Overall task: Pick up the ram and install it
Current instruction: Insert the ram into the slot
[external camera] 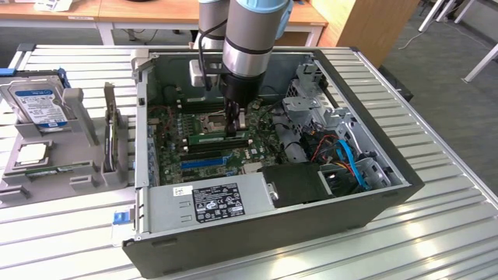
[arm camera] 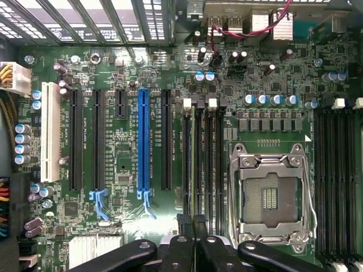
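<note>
**Ram at its slot, pincer closed on it**

The pincer (external camera: 235, 125) reaches down inside the open case (external camera: 381, 192), its fingertips pressed almost together. As far as I can judge, it pinches the top edge of the ram (external camera: 214, 139). The ram stands upright directly beneath the pincer, in line with a slot just beside the empty socket (external camera: 211, 121). So the pick-up looks done and the stick has been brought to the board. Whether it is fully seated and latched I cannot tell.

In the wrist view the pincer (arm camera: 191, 221) hangs over the black slots between the socket (arm camera: 271, 195) and the blue slot (arm camera: 144, 141).

Well away from the pincer, the power supply sticker (external camera: 218, 201) and the hard drive label (external camera: 41, 105) carry print too fine to read.
</note>
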You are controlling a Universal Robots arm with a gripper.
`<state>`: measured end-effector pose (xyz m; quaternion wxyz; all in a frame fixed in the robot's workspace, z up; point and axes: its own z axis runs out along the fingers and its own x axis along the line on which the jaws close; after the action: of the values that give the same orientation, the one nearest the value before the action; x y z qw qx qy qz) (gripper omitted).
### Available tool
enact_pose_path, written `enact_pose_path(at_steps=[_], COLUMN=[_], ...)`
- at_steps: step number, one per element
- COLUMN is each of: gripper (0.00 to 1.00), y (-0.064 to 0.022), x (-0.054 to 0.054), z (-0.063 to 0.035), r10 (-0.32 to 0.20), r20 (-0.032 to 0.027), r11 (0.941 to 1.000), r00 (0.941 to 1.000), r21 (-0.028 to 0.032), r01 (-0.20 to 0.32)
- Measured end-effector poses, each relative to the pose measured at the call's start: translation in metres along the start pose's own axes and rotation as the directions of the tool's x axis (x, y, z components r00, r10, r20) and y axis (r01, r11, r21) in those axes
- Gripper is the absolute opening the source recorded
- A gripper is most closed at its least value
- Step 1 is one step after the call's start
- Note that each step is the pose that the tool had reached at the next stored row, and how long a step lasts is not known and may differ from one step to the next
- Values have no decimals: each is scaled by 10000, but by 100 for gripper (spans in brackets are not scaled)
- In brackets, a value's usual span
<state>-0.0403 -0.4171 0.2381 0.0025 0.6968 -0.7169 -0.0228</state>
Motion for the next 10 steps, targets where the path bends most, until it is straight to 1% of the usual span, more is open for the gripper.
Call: enact_pose_path(at_steps=[10], gripper=[11], y=[1], x=[0], z=[18], r10=[13], r20=[1], r11=[10000], r00=[10000], r21=[1], r01=[-13])
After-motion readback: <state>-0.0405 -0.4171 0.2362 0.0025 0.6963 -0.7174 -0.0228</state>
